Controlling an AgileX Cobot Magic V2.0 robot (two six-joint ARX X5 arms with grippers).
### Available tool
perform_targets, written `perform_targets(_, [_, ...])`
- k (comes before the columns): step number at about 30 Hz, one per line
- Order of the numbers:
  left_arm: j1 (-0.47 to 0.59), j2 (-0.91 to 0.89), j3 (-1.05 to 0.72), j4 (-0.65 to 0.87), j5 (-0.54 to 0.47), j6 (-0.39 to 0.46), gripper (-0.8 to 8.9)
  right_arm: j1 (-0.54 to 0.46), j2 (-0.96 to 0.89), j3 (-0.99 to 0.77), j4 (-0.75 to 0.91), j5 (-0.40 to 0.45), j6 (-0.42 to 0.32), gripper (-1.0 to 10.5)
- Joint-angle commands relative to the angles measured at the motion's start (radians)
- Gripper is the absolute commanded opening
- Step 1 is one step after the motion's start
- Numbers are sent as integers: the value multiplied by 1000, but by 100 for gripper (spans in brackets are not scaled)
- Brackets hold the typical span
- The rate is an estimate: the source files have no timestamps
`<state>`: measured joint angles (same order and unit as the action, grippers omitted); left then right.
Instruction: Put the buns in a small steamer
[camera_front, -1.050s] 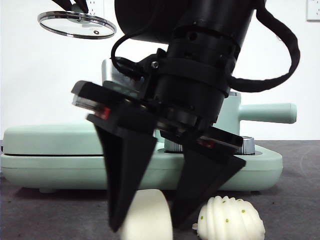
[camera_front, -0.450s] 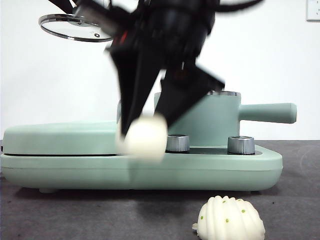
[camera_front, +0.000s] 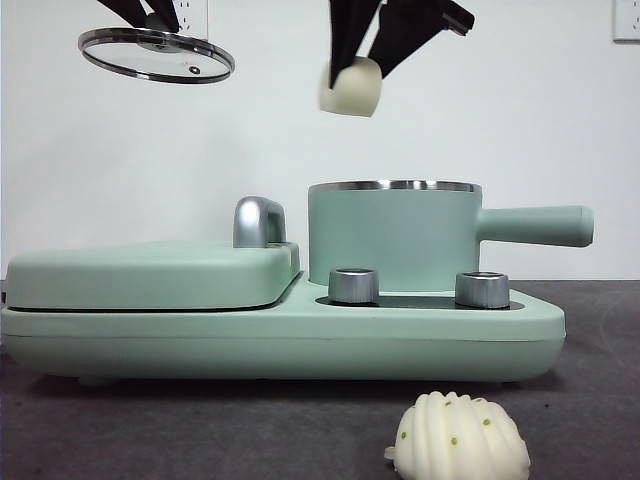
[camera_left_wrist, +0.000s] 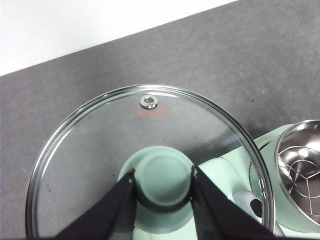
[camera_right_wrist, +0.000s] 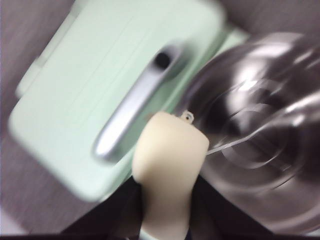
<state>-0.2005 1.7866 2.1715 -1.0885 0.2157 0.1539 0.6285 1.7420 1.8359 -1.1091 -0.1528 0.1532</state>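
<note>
My right gripper (camera_front: 352, 78) is shut on the smooth cream-white bun (camera_front: 350, 87) and holds it high above the left rim of the small steamer (camera_front: 392, 235), a mint-green pot with a steel rim and a straight side handle. In the right wrist view the bun (camera_right_wrist: 167, 170) hangs over the pot's steel rim (camera_right_wrist: 250, 125). The ridged bun with green specks (camera_front: 460, 438) lies on the table in front. My left gripper (camera_left_wrist: 163, 175) is shut on the green knob of the glass lid (camera_front: 155, 52) and holds it high at the upper left. The pot is open, and a steel rack (camera_left_wrist: 305, 175) shows inside.
The steamer stands on a long mint-green cooker base (camera_front: 280, 330) with two chrome dials (camera_front: 354, 285). A flat griddle lid (camera_front: 150, 272) with a chrome handle (camera_front: 258, 222) covers its left half. The table top is dark grey.
My right gripper closed on the smooth bun at table level and has lifted it up, from low in front of the cooker to high above the steamer. The lid has stayed aloft.
</note>
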Motion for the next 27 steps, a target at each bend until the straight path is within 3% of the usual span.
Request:
perform_targets(1, [-3,15,31,27,11,-5,8,-23,89,75,-18,4,-45,104])
perform_targets(12, [-3,15,31,26,11,-6,8,-77,310,169,-44,0,-64,104])
perform_targets(21, [-3,15,31,24,11,-6,8,-82,360,168,-38,-16,-64,112])
perform_targets(27, [-3,15,31,23,11,-6,8,-84,360,168,-43,-31,-60,251])
